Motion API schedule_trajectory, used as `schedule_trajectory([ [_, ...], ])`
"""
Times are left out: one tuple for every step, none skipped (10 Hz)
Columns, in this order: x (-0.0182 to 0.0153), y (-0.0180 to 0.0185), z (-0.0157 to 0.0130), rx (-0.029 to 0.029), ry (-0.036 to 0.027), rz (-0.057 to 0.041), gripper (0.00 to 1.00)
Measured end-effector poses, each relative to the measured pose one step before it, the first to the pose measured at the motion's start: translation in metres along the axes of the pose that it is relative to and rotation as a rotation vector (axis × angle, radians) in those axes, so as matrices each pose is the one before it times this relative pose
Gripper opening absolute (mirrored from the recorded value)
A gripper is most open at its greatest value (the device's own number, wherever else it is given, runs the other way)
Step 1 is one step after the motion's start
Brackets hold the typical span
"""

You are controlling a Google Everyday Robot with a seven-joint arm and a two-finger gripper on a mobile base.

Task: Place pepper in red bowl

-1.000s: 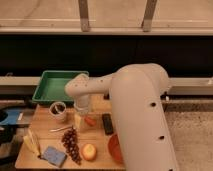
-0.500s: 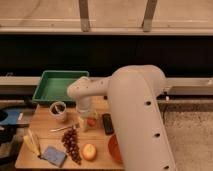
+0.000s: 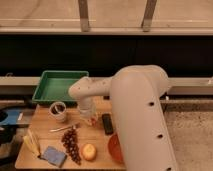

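Tool point(image 3: 90, 119) over wooden table point(image 3: 95, 138), round red bowl point(image 3: 114, 149) nearby

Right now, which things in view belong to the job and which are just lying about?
Job: round orange-red bowl, partly behind the arm; claw, low over the wooden table; small red pepper at its fingertips.
Lying about: green rectangular tray, dark grape bunch, round yellow-orange fruit, flat black block, blue sponge.
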Motion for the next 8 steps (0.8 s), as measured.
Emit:
schedule_trajectory([
  [-0.00046,0.00102,-0.00015,-0.00136,-0.00037,-0.00243,0.0],
  [-0.00027,0.00086,0.00027,-0.00067,-0.0003,-0.00169,0.0],
  [-0.0002,0.0019,-0.00199,-0.00445,-0.01213,-0.00176,0.0],
  [0.00273,-0.00094,-0.00536,-0.0065,-0.0308,0.00473,0.0],
  [0.01,-0.00684,-0.01506,-0.001,-0.06056,0.0178,0.0],
  [0.00211,0.00233,-0.01271,-0.00431,-0.04551,0.00509,0.0],
  [0.0053,0.00106,-0.01646,-0.00317,-0.05825,0.01088,0.0],
  [0.00871,-0.00399,-0.01873,0.0047,-0.0637,0.01794,0.0],
])
